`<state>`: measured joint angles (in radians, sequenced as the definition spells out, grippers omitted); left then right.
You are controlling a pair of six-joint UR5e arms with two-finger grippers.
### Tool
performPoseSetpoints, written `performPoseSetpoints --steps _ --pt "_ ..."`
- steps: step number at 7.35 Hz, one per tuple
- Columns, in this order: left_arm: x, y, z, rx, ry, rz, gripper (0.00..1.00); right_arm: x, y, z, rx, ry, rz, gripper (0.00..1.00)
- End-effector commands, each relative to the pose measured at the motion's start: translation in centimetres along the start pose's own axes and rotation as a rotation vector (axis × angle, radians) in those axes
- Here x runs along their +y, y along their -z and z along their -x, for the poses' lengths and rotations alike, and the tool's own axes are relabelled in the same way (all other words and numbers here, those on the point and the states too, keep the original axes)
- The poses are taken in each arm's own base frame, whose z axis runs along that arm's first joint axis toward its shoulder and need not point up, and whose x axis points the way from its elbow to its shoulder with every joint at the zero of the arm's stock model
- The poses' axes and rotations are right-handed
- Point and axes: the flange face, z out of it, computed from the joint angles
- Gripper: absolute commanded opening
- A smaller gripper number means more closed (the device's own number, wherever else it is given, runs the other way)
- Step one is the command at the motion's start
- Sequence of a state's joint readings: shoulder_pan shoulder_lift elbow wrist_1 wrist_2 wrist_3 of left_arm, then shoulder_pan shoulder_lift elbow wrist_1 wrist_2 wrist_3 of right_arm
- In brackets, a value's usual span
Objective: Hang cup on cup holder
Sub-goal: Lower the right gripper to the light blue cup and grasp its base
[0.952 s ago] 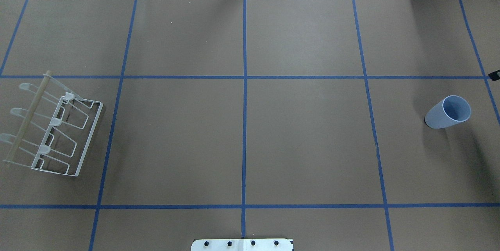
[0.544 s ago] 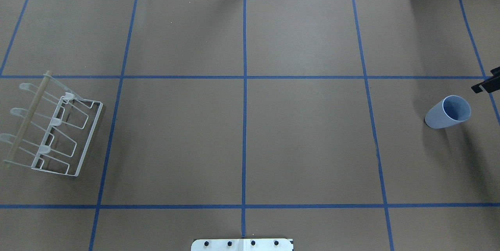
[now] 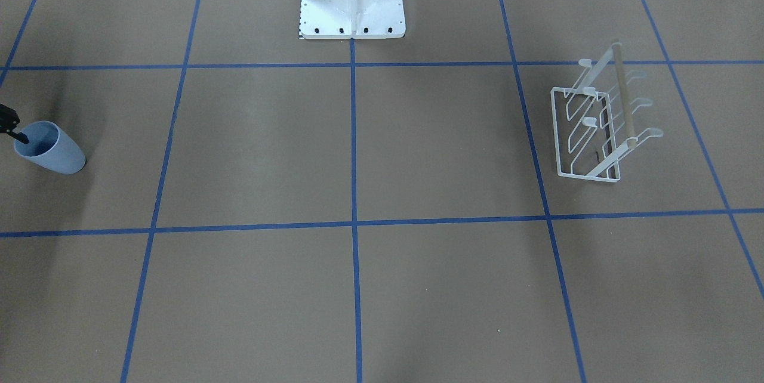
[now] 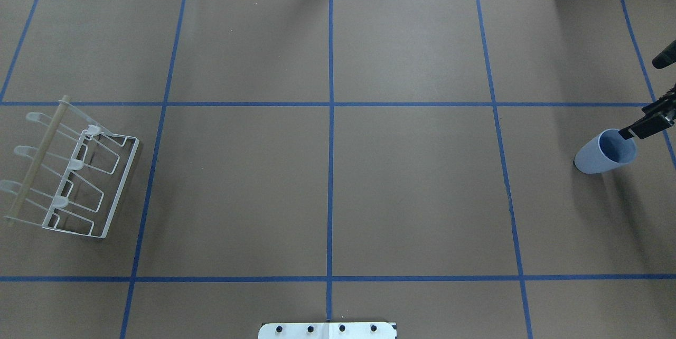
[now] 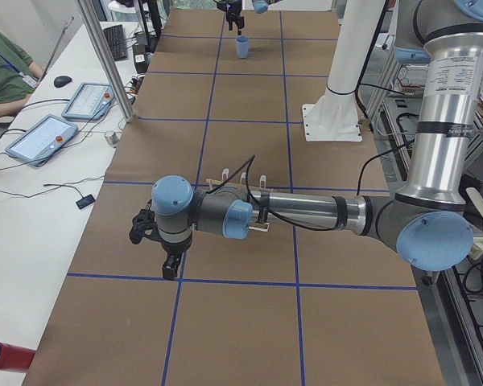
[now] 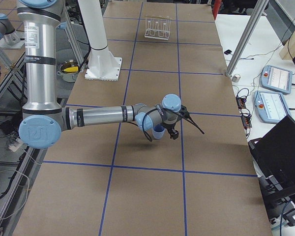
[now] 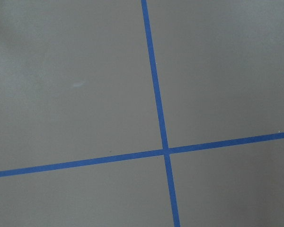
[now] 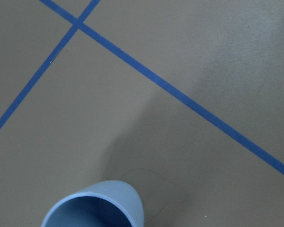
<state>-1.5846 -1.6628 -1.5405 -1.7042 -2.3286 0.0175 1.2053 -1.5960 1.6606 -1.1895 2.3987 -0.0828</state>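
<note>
The pale blue cup (image 4: pixel 602 155) stands upright at the table's far right, also seen in the front-facing view (image 3: pixel 52 149) and the right wrist view (image 8: pixel 95 207). The white wire cup holder (image 4: pixel 79 170) with its wooden bar stands at the far left, prongs bare; it also shows in the front-facing view (image 3: pixel 588 132). My right gripper (image 4: pixel 640 97) comes in from the right edge, jaws apart and empty. One finger (image 4: pixel 641 126) overlaps the cup's rim; whether it touches, I cannot tell. My left gripper (image 5: pixel 167 265) shows only in the exterior left view, beside the holder; it is open and empty.
The robot's white base plate (image 4: pixel 327 330) sits at the near middle edge. Blue tape lines (image 4: pixel 331 117) divide the brown table cover into squares. The left wrist view shows only bare cover and a tape crossing (image 7: pixel 165 151).
My right gripper has moved in from the right edge toward the cup, and one finger now overlaps its rim. The cup and the holder have not moved.
</note>
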Motion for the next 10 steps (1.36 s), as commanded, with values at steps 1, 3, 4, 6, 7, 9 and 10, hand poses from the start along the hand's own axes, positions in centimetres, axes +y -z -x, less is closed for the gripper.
performPoseSetpoints --steps 1,3,4,6,7,9,10 --pt "0.0 0.0 0.0 0.0 0.001 0.0 0.99 -0.3 -2.3 0.7 -0.016 0.013 0.041 0.93" --pt "-0.1 0.0 0.0 0.0 0.0 -0.001 0.99 -0.1 -2.9 0.4 -0.013 0.012 0.051 0.0" --pt "-0.1 0.0 0.0 0.0 0.0 -0.001 0.99 -0.2 -2.9 0.5 -0.013 0.016 0.051 0.0" --pt "-0.1 0.0 0.0 0.001 0.003 0.0 0.99 -0.3 -2.8 0.7 -0.019 0.018 0.045 0.0" --pt "0.0 0.0 0.0 0.002 0.007 0.001 0.99 -1.5 -2.2 1.3 -0.029 0.033 0.029 0.0" --pt "-0.3 0.1 -0.2 0.0 0.0 -0.003 0.99 -3.8 -0.4 3.2 -0.076 0.042 -0.019 0.0" --pt "-1.4 0.5 -1.1 0.001 -0.013 -0.013 0.99 -6.8 1.5 5.1 -0.078 -0.041 -0.066 0.0"
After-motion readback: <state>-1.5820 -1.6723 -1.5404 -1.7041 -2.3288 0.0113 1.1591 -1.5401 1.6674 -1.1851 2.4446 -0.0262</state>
